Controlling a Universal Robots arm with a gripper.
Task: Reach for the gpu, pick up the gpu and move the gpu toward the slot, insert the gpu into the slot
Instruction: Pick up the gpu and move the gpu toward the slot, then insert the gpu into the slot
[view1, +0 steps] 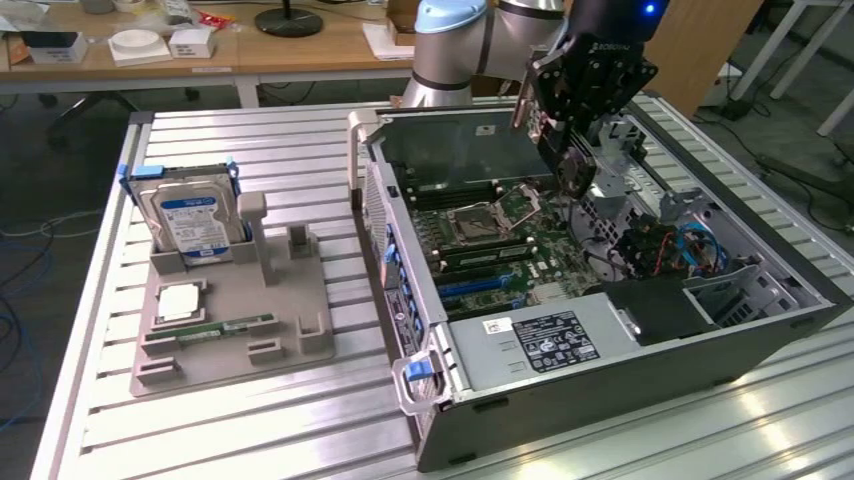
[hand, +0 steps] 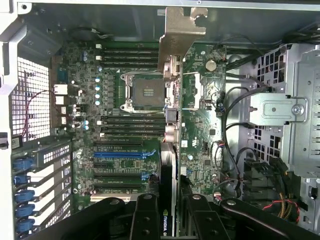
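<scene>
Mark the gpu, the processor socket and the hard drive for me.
gpu (hand: 181, 37), wrist view, on its metal end bracket.
processor socket (hand: 145, 92), wrist view, centre of the socket.
hard drive (view1: 191, 215), exterior view, on its blue label.

The gpu (hand: 176, 50) — black card, tan bracket — hangs edge-down above the motherboard (hand: 200, 130), crosswise to the slot (hand: 120, 155).

Open from above across the green motherboard (hand: 125, 165), walled by the case side (view1: 379, 220) at the exterior view's left. Crowded opposite by drive cage (hand: 295, 115) and black cables (hand: 232, 120); closed nearer by the power supply (view1: 561, 340). Taken mid-board by the gpu (hand: 168, 170) clamped in the gripper (hand: 168, 207).
</scene>
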